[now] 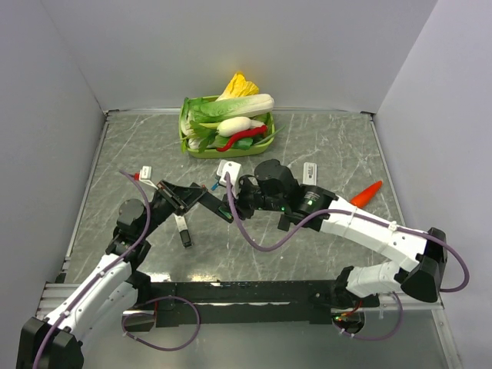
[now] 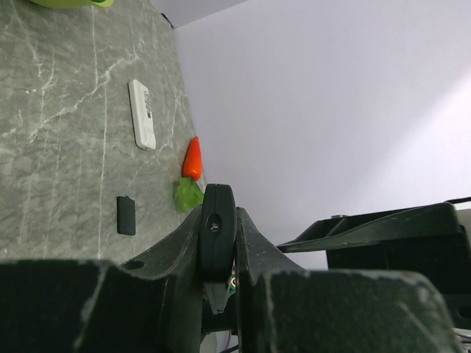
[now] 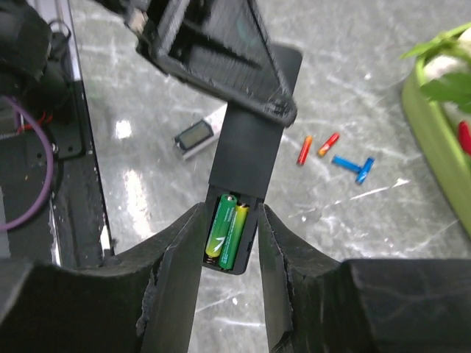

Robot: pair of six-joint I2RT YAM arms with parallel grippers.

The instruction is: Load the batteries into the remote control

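Note:
My left gripper (image 1: 184,197) is shut on the black remote control (image 3: 254,121) and holds it above the table, edge-on in the left wrist view (image 2: 218,202). The remote's open compartment faces the right wrist camera, with two green batteries (image 3: 228,229) lying side by side in it. My right gripper (image 3: 230,213) straddles that end of the remote, its fingers (image 3: 180,279) still open, not yet touching it. Loose on the table beyond lie two red batteries (image 3: 305,149) and two blue batteries (image 3: 346,162).
A green basket (image 1: 231,152) of vegetables stands at the back. A white remote and a carrot (image 1: 367,192) lie on the right, and another white remote (image 1: 144,172) on the left. A small grey device (image 3: 195,136) lies below the held remote. A black cover (image 2: 126,215) lies near the carrot.

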